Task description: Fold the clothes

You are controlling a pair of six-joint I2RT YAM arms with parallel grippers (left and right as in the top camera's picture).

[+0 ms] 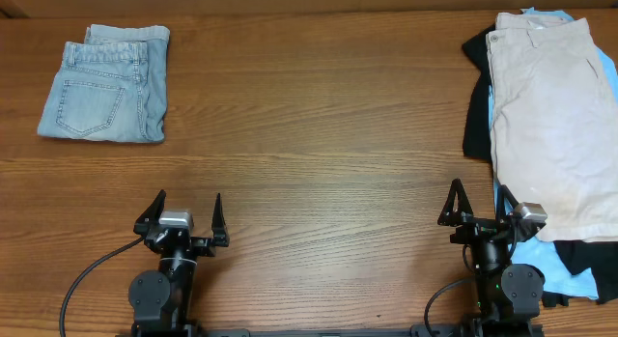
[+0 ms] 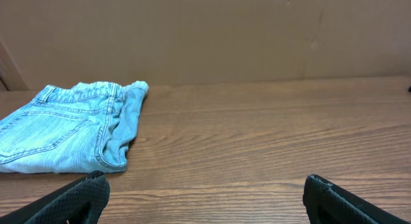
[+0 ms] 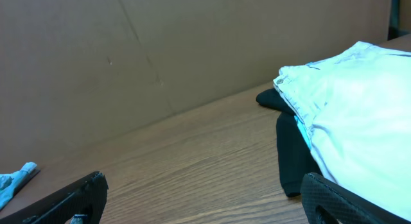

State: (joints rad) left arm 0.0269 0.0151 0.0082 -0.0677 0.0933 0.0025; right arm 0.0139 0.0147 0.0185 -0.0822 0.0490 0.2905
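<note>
Pale beige khaki shorts [image 1: 555, 125] lie on top of a pile at the table's right edge, over a black top [image 1: 475, 115] and a sky-blue top [image 1: 548, 265]. In the right wrist view the shorts [image 3: 359, 115] and the black top [image 3: 292, 153] show at right. My right gripper [image 1: 478, 204] is open and empty beside the pile's near left corner; it also shows in its wrist view [image 3: 205, 198]. My left gripper [image 1: 183, 213] is open and empty over bare wood at the near left, as its wrist view [image 2: 205, 198] shows.
Folded light-blue denim shorts [image 1: 104, 83] lie at the far left corner, also in the left wrist view [image 2: 70, 124]. A brown board wall [image 2: 205, 31] stands behind the table. Bare wood table [image 1: 319, 134] spans the middle.
</note>
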